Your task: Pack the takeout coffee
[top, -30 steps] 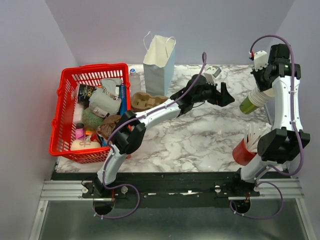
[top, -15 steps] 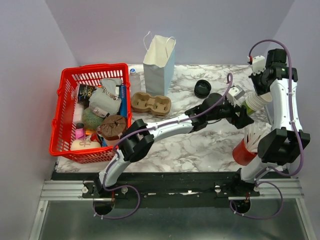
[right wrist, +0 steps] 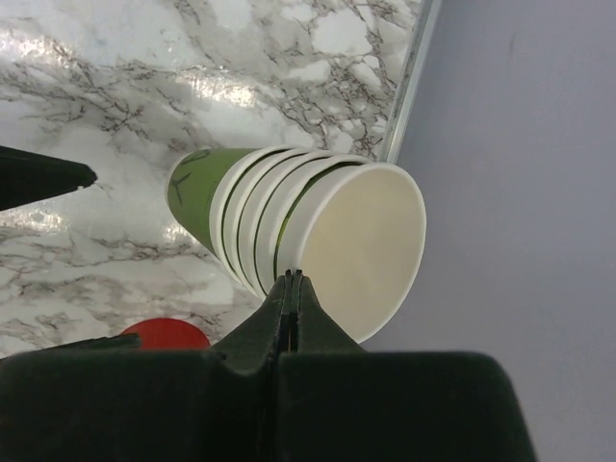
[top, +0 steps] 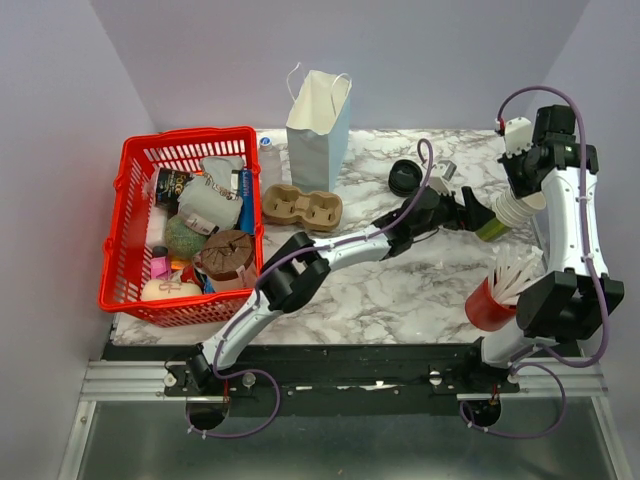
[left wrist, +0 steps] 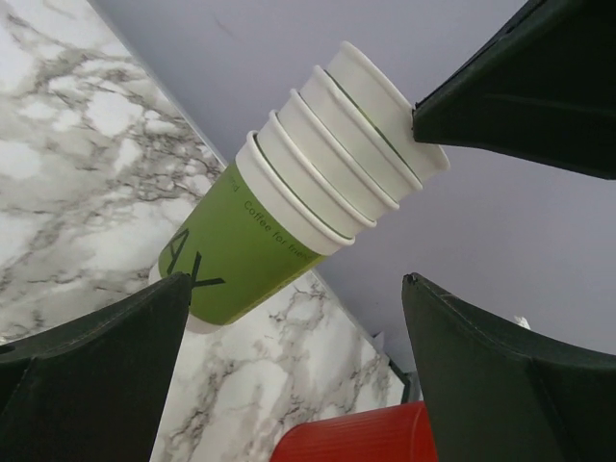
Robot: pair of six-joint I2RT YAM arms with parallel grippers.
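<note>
The single lidded coffee cup does not show. A round black lid (top: 405, 177) lies alone on the marble table (top: 380, 280). My right gripper (top: 517, 203) is shut on the top white rim of a tilted stack of green cups (top: 503, 214), as the right wrist view shows, gripper (right wrist: 294, 277), stack (right wrist: 250, 221). My left gripper (top: 478, 216) is open at the stack's green bottom end. In the left wrist view the stack (left wrist: 289, 221) lies just ahead of the gap of my left gripper (left wrist: 296, 289), not gripped.
A red cup of white sticks (top: 495, 295) stands at the right front, below the stack. A white paper bag (top: 318, 120) stands at the back. A cardboard cup carrier (top: 302, 207) lies beside a full red basket (top: 130, 190) on the left.
My left arm moved a little right to the stack's bottom end, uncovering the black lid. My right gripper kept hold of the stack, shifting it slightly.
</note>
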